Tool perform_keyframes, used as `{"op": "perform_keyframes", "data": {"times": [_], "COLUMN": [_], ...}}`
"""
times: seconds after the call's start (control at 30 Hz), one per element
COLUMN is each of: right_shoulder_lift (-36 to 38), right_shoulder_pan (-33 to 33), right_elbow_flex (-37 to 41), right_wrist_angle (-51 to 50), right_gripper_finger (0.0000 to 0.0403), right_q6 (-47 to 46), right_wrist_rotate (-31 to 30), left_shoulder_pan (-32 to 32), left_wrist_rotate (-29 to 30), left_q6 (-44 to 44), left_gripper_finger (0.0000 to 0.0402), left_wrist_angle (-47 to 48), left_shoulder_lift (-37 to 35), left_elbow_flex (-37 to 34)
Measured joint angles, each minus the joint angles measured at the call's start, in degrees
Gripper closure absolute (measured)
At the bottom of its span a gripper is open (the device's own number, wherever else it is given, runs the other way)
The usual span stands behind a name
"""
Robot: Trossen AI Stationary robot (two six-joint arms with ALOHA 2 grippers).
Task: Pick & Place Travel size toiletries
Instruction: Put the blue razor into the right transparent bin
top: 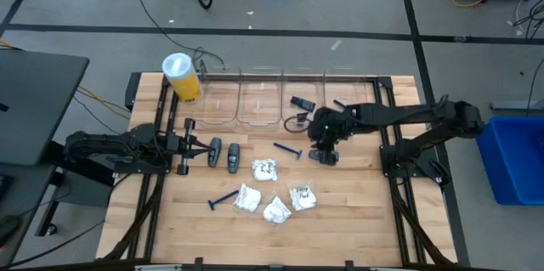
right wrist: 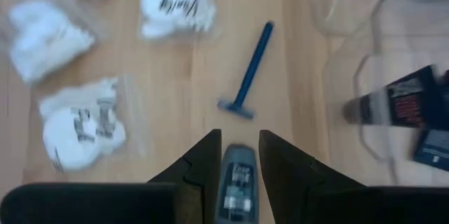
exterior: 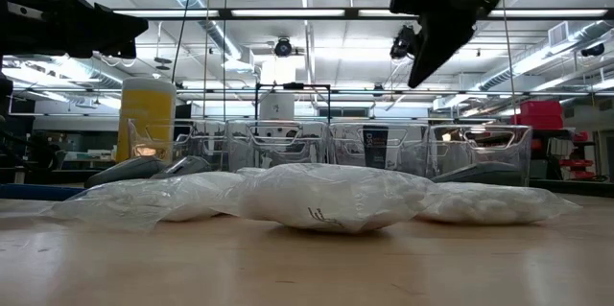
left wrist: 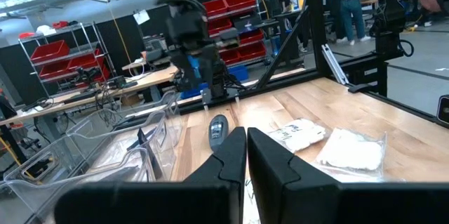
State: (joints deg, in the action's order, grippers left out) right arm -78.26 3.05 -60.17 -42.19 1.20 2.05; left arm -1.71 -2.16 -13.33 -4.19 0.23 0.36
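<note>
Right gripper [right wrist: 237, 155] hovers part open and empty above a dark grey piece [right wrist: 237, 182] on the table, seemingly bound for the clear bins [top: 259, 101]; left gripper [left wrist: 245, 147] rests clenched, empty

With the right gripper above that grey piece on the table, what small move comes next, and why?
Probably reach down and grasp it, to go in the clear bins at the table's far edge. The right gripper is part open and empty above a dark grey piece, which lies beside the blue razor, and a bin already holds dark items. The left gripper waits, shut.
</note>
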Motion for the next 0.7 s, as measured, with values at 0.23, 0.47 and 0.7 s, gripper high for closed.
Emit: {"op": "perform_keyframes", "data": {"times": [0.23,0.47,0.7], "right_shoulder_lift": [0.00,0.00,0.00], "right_shoulder_pan": [-3.64,-5.78,-6.19], "right_elbow_flex": [3.37,4.31,4.31], "right_wrist_angle": [0.13,0.34,0.48], "right_gripper_finger": [0.0283,0.0265,0.0231], "right_q6": [0.34,0.36,4.39], "right_wrist_rotate": [0.00,0.06,2.62], "left_shoulder_pan": [-0.01,0.00,0.00], "left_wrist_rotate": [0.00,0.01,0.01], "left_q6": [-0.01,-0.01,-0.01], "left_gripper_finger": [0.0378,0.0378,0.0377], "left_wrist_angle": [0.01,0.02,0.01], "left_shoulder_lift": [0.00,0.00,0.00], "left_elbow_flex": [0.00,0.00,0.00]}}
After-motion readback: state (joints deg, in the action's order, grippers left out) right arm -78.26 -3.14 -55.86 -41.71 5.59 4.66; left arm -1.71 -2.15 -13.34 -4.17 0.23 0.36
